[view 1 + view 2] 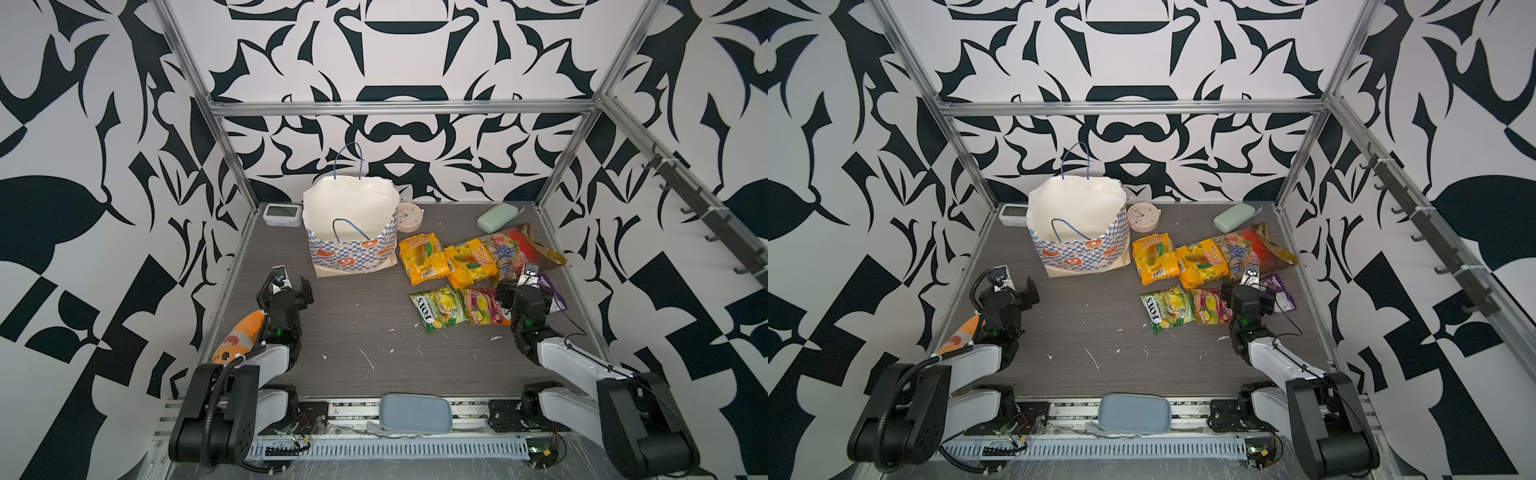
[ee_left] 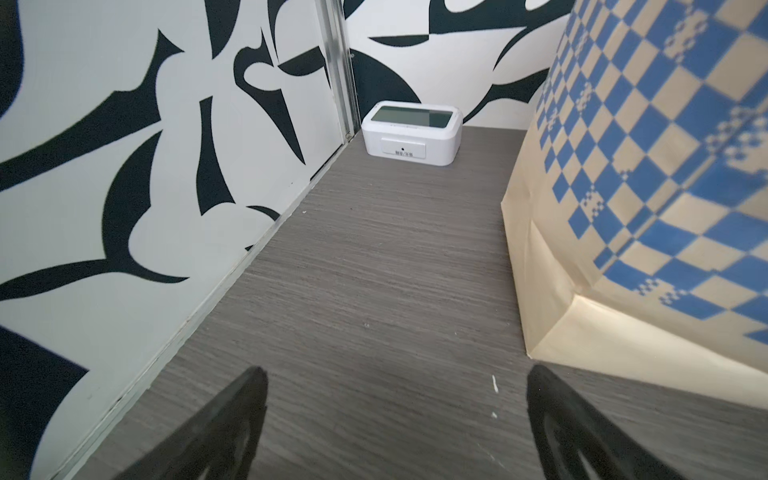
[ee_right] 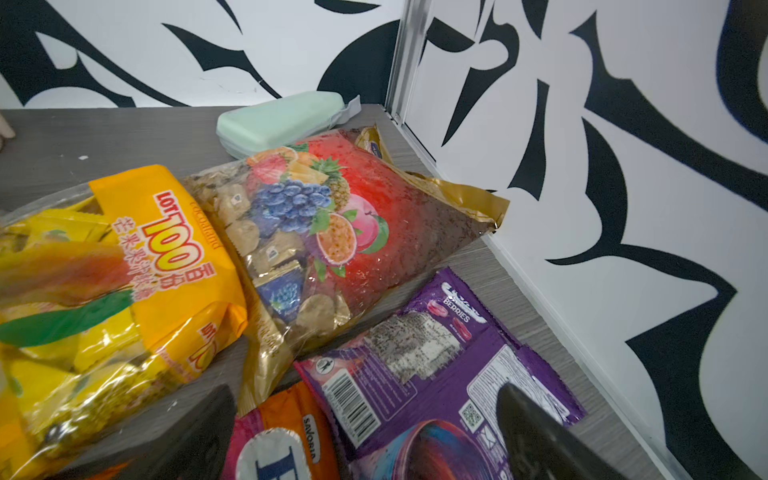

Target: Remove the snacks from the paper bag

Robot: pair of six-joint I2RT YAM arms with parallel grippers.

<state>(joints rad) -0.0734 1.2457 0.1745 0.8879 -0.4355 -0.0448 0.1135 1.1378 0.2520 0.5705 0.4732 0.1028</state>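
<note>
1. One grey wood-grain counter (image 1: 353,332) carries every item.
2. Upright paper bag (image 1: 353,253): mouth open, near the far edge, left of centre. All six snacks lie outside it, on the right half of the counter.
3. Largest of the snacks, the clear multicoloured candy pack (image 1: 515,245): flat, near the far right corner.
4. Two yellow-orange packets, side by side and touching: one nearer the bag (image 1: 424,257), one (image 1: 471,266) overlapping the candy pack.
5. Green-yellow "FOX'S" packet (image 1: 436,307) and pink-orange "FOX'S" packet (image 1: 484,305): side by side, nearer the front edge than the yellow-orange pair.
6. Purple packet (image 3: 436,374): by the right edge, beside the pink-orange packet.
7. Right claw (image 3: 363,395): jaws spread wide, grasping nothing, poised over the pink-orange and purple packets.
8. Left claw (image 1: 293,281): jaws spread wide, empty, above bare counter near the left edge, just in front of the bag's left corner.
9. Mint green case (image 1: 496,217): far right corner, just beside the candy pack.
</note>
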